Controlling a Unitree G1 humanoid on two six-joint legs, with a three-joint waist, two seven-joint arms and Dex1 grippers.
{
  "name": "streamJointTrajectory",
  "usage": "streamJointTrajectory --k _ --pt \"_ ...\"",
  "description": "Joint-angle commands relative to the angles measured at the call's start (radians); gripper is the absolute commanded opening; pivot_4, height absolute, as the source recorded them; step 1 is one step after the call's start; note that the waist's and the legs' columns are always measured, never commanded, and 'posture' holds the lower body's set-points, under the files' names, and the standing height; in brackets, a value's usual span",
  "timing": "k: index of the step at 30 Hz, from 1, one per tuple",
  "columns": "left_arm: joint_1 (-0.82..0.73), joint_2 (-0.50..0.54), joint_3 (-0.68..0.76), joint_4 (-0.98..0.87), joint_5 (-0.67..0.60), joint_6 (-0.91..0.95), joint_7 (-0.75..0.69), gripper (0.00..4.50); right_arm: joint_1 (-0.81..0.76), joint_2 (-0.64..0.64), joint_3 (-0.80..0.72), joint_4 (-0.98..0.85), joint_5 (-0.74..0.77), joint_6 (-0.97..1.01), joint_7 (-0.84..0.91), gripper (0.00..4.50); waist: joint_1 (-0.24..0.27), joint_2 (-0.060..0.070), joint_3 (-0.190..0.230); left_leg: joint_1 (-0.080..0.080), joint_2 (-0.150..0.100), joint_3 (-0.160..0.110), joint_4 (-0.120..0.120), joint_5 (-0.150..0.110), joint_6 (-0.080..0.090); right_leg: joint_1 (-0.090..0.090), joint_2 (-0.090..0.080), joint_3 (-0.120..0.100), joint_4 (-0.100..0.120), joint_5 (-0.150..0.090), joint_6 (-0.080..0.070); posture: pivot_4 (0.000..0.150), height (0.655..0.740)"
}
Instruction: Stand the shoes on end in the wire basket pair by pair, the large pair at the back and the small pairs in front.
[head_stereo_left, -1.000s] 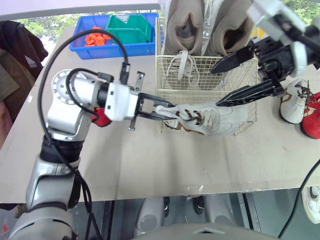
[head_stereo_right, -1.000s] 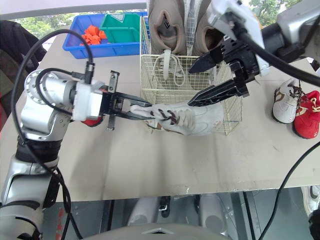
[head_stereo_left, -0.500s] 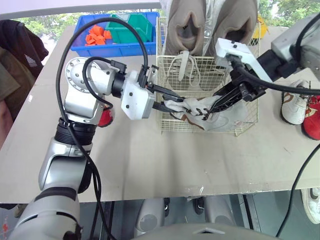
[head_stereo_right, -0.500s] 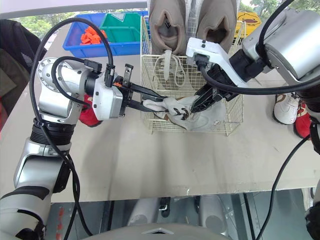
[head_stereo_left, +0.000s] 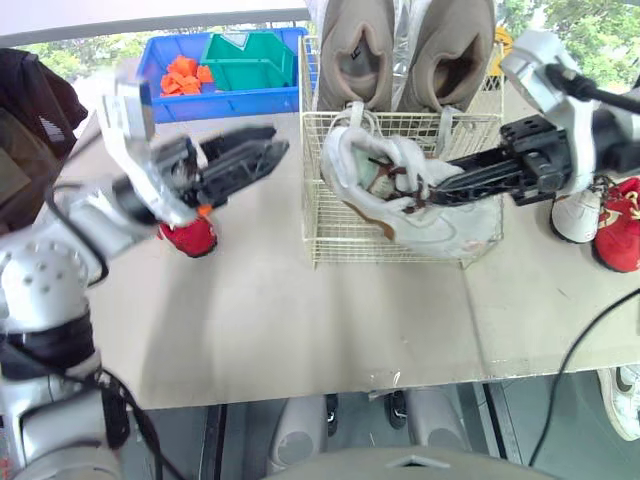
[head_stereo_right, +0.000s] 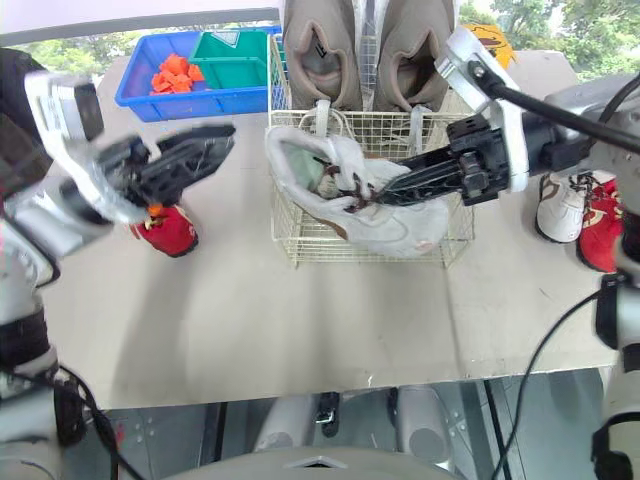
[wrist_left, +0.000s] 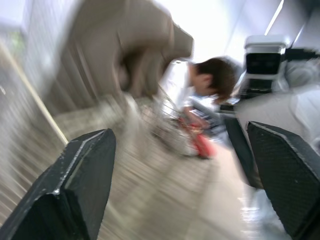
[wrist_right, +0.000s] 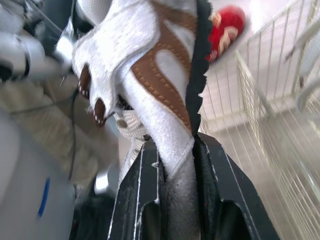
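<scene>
**White shoe held at the basket, left fingers spread**

The white shoe, trimmed in brown with dark lace eyelets, is clamped at its collar by the right gripper, both black fingers pressed against the material. It is held tilted across the front part of the wire basket: the lower part is seen over the front wire wall, the heel end is raised above the rim on the basket's left.

Two large tan shoes are stood on end at the back of the basket, side by side. One more white shoe is counted on the table, the second white shoe, just beside a red shoe close to the table's right edge. The other red shoe is seen left of the basket.

The left gripper is held above that red shoe, its fingers wide apart with nothing between them, clear of the basket's left wall. A broad bare strip of table is left between the basket and the front edge. At the back left, a blue bin is noted.
</scene>
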Motion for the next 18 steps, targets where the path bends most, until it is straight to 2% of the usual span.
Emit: streamJointTrajectory --k 1,5,8,12,13,14,16,17,18 --pt "0.12 -0.068 -0.038 -0.202 -0.219 -0.029 0.176 4.5 0.031 0.107 -0.162 -0.076 0.058 0.04 -0.191 0.08 0.002 0.0 0.0 0.0 0.0 0.0 0.0 0.0 0.0 0.0 -0.004 0.002 0.001 0.0 0.0 0.15 0.74" --pt "0.121 -0.128 -0.115 -0.264 -0.261 -0.075 0.278 4.5 0.052 0.193 -0.211 -0.114 0.095 0.066 -0.32 0.08 0.019 -0.001 -0.001 0.001 -0.003 -0.001 0.001 0.002 -0.003 0.001 0.0 0.001 0.001 0.001 -0.003 0.15 0.74" --pt "0.053 -0.178 -0.186 -0.241 -0.202 -0.099 0.314 4.5 0.071 0.231 -0.222 -0.137 0.13 0.076 -0.386 0.08 0.027 0.0 -0.001 0.006 -0.003 0.001 0.001 0.002 -0.001 0.006 0.003 0.001 0.0 0.0 -0.006 0.15 0.74" --pt "0.001 -0.22 -0.207 -0.195 -0.191 -0.124 0.337 4.5 0.096 0.257 -0.235 -0.167 0.177 0.082 -0.448 0.08 0.024 -0.001 -0.001 0.013 -0.003 0.002 0.0 -0.001 0.003 0.013 0.004 0.003 -0.002 -0.001 -0.006 0.15 0.74" --pt "-0.007 -0.222 -0.208 -0.186 -0.185 -0.126 0.335 3.96 0.103 0.266 -0.244 -0.173 0.191 0.083 -0.469 0.08 0.023 -0.001 -0.001 0.013 -0.003 0.002 0.0 -0.001 0.003 0.013 0.004 0.003 -0.002 -0.001 -0.006 0.15 0.74" --pt "-0.013 -0.22 -0.209 -0.179 -0.173 -0.124 0.328 3.77 0.11 0.275 -0.253 -0.177 0.206 0.083 -0.491 0.08 0.022 -0.001 -0.001 0.014 -0.003 0.003 0.0 -0.001 0.003 0.013 0.005 0.003 -0.002 0.0 -0.005 0.15 0.74" --pt "-0.018 -0.219 -0.208 -0.17 -0.156 -0.124 0.315 2.78 0.124 0.292 -0.272 -0.182 0.242 0.09 -0.534 0.08 0.022 -0.001 -0.001 0.014 -0.003 0.003 -0.001 -0.001 0.003 0.013 0.005 0.003 -0.002 0.001 -0.003 0.15 0.74" --pt "-0.019 -0.218 -0.205 -0.168 -0.149 -0.124 0.308 2.42 0.133 0.298 -0.279 -0.19 0.26 0.085 -0.553 0.08 0.023 -0.001 -0.001 0.014 -0.003 0.003 -0.001 -0.001 0.003 0.013 0.005 0.003 -0.002 0.001 -0.003 0.15 0.74" --pt "-0.018 -0.217 -0.203 -0.166 -0.146 -0.123 0.303 1.76 0.139 0.302 -0.282 -0.195 0.276 0.08 -0.57 0.08 0.023 -0.001 -0.001 0.014 -0.003 0.002 -0.001 -0.001 0.003 0.013 0.005 0.003 -0.002 0.001 -0.003 0.15 0.74"
